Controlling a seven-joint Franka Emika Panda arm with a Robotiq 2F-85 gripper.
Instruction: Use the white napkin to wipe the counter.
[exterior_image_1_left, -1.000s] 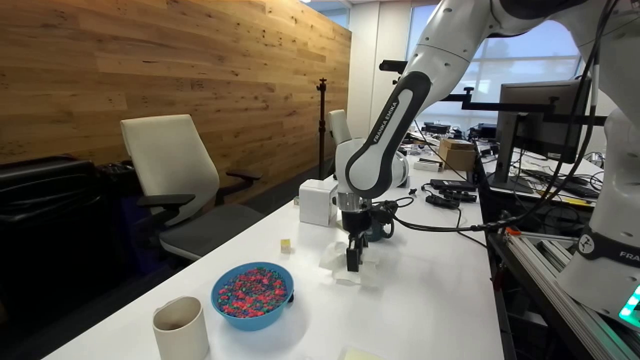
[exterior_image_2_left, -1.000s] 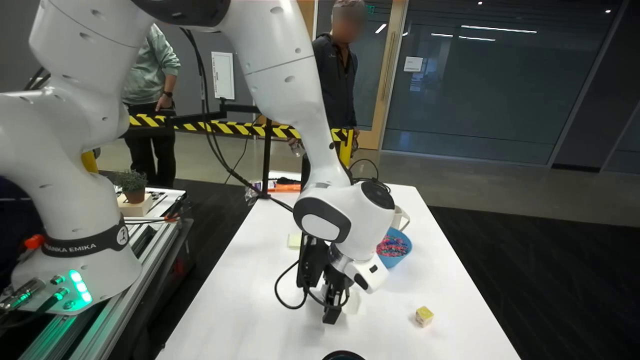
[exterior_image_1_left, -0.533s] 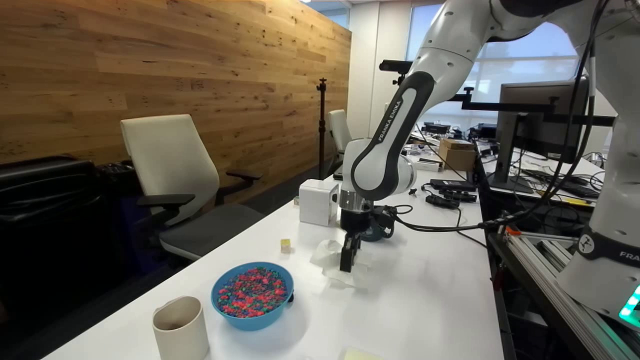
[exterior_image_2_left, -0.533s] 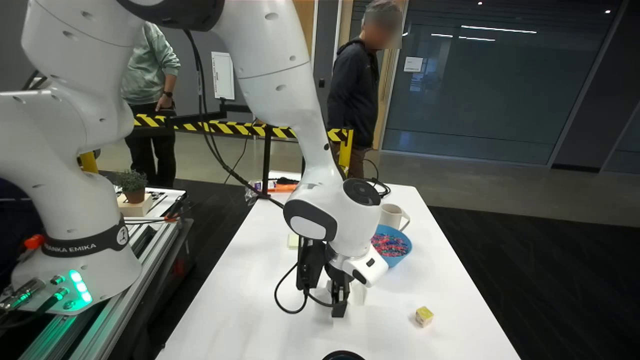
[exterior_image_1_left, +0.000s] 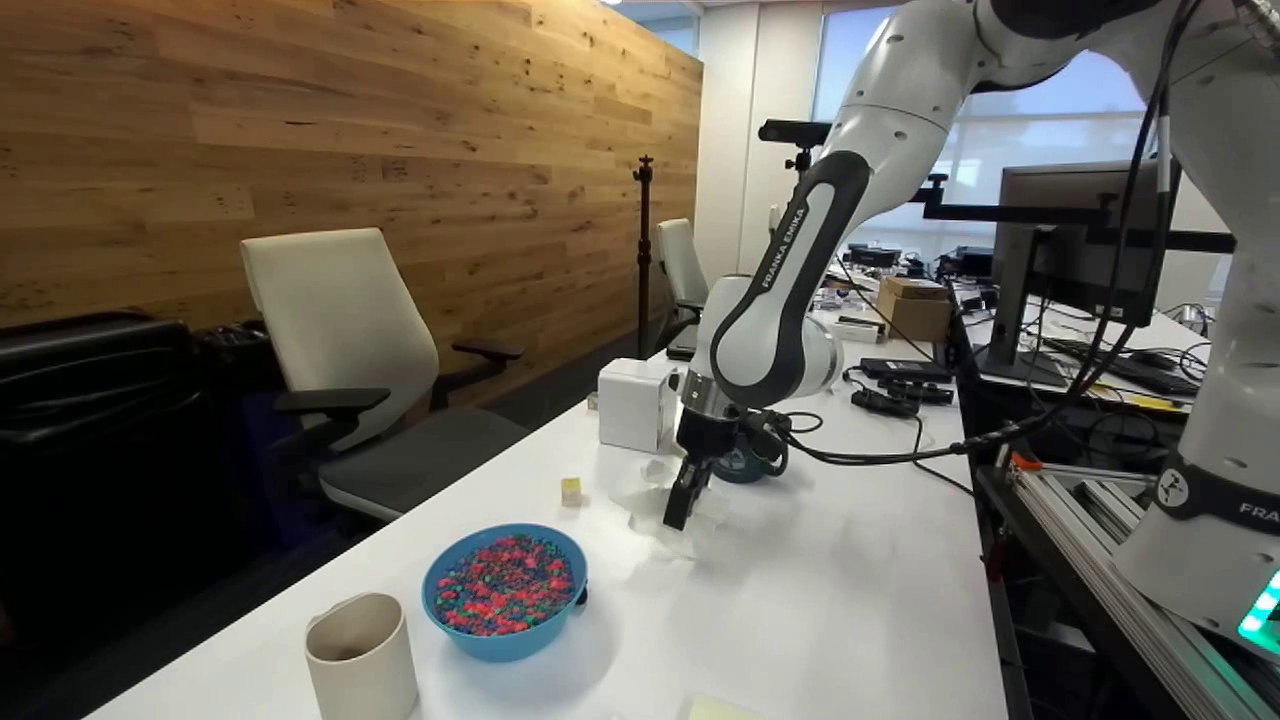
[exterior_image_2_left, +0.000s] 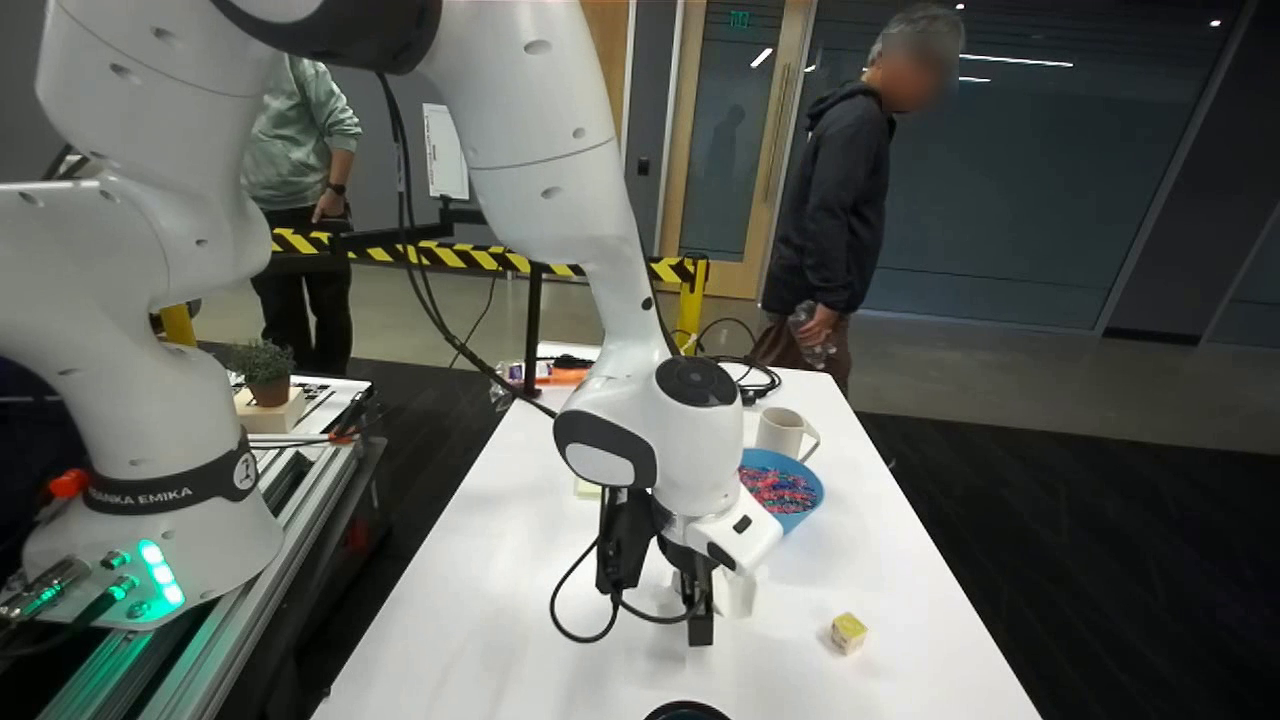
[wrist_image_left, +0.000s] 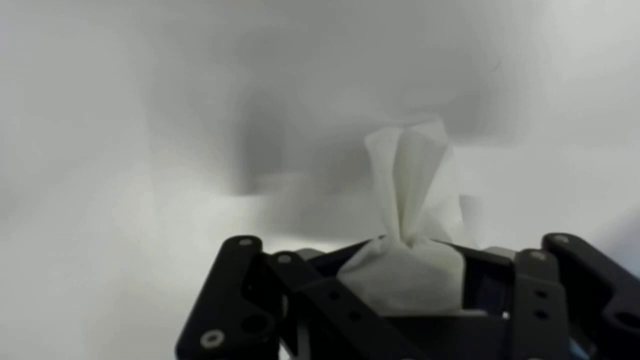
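In the wrist view the gripper (wrist_image_left: 407, 242) is pinching the white napkin (wrist_image_left: 404, 277) between closed fingers (wrist_image_left: 484, 270) below centre, in an exterior view it is showing around their tips near mid-frame, and in an exterior view it is peeking out right of them, over the counter (exterior_image_2_left: 470, 610).
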